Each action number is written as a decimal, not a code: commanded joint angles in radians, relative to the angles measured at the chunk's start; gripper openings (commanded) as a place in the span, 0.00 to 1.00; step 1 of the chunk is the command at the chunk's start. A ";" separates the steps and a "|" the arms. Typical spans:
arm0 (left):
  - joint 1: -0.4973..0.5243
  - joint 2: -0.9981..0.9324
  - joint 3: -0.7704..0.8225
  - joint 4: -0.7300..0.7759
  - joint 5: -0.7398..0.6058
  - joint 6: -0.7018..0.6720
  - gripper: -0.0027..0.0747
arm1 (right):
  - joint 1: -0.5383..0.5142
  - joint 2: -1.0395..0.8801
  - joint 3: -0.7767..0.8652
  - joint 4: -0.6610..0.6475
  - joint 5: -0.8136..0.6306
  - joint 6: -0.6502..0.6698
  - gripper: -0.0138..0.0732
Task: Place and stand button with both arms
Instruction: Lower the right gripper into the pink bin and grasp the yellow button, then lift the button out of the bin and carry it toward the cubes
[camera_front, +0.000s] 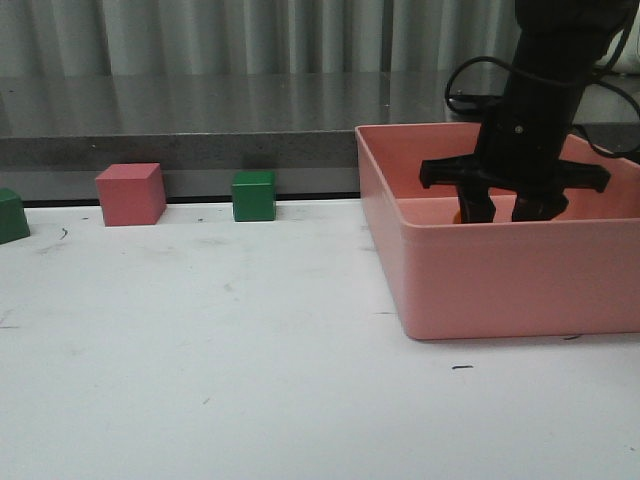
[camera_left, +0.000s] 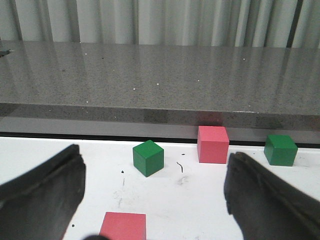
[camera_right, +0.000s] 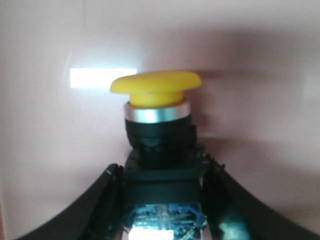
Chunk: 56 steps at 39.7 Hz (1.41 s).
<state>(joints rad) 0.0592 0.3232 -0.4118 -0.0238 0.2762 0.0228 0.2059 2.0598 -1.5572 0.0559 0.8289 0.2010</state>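
Yellow fills the middle of the right wrist view: the button (camera_right: 156, 88) lies on its side over the pale pink floor of a bin, its silvery collar under the cap and its black base caught between the two fingers (camera_right: 90, 210) of the right gripper (camera_right: 160, 200), which press on it from either side. Only this view shows that hold.

From the front, the pink bin (camera_front: 500, 275) sits on the white table (camera_front: 200, 350) at the right, and the right gripper (camera_front: 505, 208) reaches down inside it; the near wall hides the fingertips, and just a sliver of orange-yellow to the left of them may be the button.

The left gripper (camera_left: 155, 200) shows only in its own wrist view, its fingers spread wide with nothing between them, hovering over bare table. Nearest it lies a pink cube (camera_left: 123, 226), then a green cube (camera_left: 148, 157), and farther back another pink cube (camera_left: 213, 144) beside a second green cube (camera_left: 280, 149). Behind them runs a grey speckled ledge (camera_left: 160, 80), and beyond it a pale curtain (camera_left: 160, 22).
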 joint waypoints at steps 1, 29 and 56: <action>0.000 0.016 -0.037 -0.001 -0.084 -0.001 0.74 | -0.003 -0.137 -0.032 -0.007 -0.016 -0.001 0.52; 0.000 0.016 -0.037 -0.001 -0.084 -0.001 0.74 | 0.372 -0.414 -0.035 0.099 0.012 -0.031 0.51; 0.000 0.016 -0.037 -0.001 -0.084 -0.001 0.74 | 0.521 0.029 -0.365 -0.073 0.148 0.393 0.51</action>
<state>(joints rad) 0.0592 0.3232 -0.4118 -0.0238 0.2762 0.0228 0.7333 2.1217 -1.8832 0.0385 0.9852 0.5227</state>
